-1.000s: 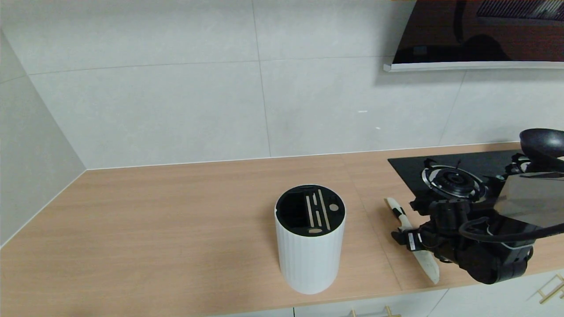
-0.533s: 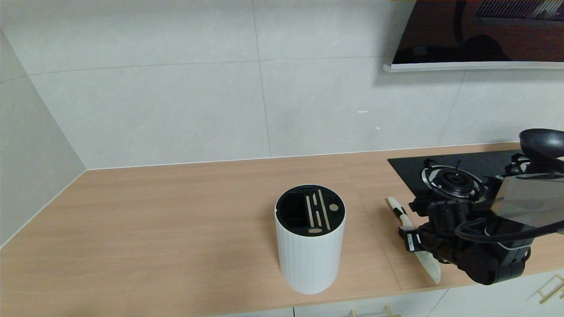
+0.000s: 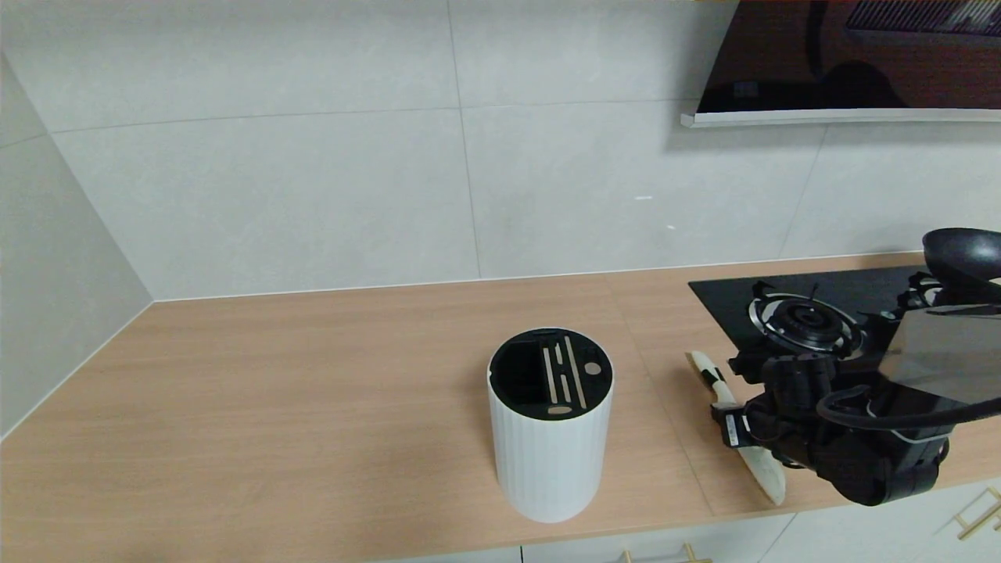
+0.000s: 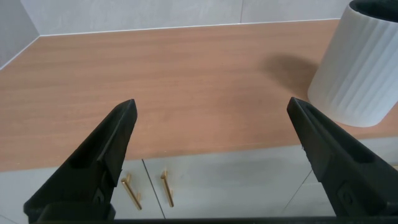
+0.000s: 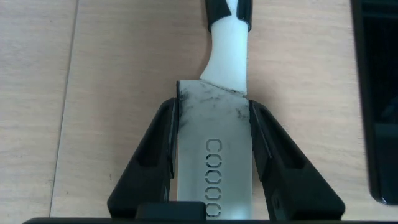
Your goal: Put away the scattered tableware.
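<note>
A white knife with a black-and-white handle point(image 3: 710, 378) lies flat on the wooden counter beside the stove. My right gripper point(image 3: 743, 426) is low over it, its two fingers pressed against both edges of the blade point(image 5: 214, 143), just below the handle. The right gripper point(image 5: 213, 109) is shut on the knife. A white ribbed utensil holder point(image 3: 551, 422) with a black slotted top stands upright to the left of the knife. My left gripper point(image 4: 211, 112) hangs open in front of the counter's front edge, with the holder point(image 4: 360, 68) off to one side.
A black gas stove point(image 3: 798, 313) sits just behind the right gripper, with a dark pan point(image 3: 962, 250) at the far right. Tiled walls close the back and left. Cabinet fronts with brass handles point(image 4: 146, 190) lie below the counter edge. Bare counter point(image 3: 313, 391) stretches left of the holder.
The right gripper's fingers have drawn in against the knife blade. The knife has shifted slightly toward the right.
</note>
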Robot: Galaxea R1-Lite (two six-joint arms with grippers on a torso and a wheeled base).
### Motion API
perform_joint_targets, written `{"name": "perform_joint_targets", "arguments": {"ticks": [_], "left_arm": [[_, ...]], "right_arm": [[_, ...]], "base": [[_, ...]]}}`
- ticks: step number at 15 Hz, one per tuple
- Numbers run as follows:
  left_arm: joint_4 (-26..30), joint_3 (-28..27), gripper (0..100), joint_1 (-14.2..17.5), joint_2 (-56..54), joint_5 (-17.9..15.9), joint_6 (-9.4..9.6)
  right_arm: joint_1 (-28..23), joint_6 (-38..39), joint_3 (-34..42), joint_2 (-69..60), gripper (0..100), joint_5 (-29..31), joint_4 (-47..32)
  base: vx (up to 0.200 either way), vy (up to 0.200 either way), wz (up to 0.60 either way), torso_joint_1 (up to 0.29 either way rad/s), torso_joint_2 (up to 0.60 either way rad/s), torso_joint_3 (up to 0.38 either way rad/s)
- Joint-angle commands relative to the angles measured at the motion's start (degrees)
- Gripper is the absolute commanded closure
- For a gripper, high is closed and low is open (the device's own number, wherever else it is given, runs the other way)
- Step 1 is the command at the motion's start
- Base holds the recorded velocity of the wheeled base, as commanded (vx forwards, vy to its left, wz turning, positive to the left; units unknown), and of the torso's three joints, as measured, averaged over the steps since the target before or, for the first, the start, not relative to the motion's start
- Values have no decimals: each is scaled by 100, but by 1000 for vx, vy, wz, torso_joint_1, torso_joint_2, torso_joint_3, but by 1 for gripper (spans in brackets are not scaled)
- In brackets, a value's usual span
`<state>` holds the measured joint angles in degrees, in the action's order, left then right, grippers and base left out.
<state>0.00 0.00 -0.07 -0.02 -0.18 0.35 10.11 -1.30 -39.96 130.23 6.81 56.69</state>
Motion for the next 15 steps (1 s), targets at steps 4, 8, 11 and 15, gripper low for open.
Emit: {"name": "perform_joint_targets", "arguments": {"ticks": [4, 8, 11, 15], "left_arm": [[0, 0, 0, -1, 2, -8, 35], [-18, -316, 0, 7, 2, -96, -27], [211, -677, 0, -1, 20, -966, -396], [615, -2004, 0, -81, 1523, -2302, -422]], "right_arm": [[167, 25, 507, -1738, 100, 13, -26], [167, 95, 762, -2538, 100, -57, -17], [299, 95, 674, -2766, 100, -84, -44], [721, 60, -346, -3039, 100, -49, -1142]], "base": [[0, 0, 0, 0, 0, 0], [0, 0, 0, 0, 0, 0], [0, 0, 0, 0, 0, 0], [0, 0, 0, 0, 0, 0]]}}
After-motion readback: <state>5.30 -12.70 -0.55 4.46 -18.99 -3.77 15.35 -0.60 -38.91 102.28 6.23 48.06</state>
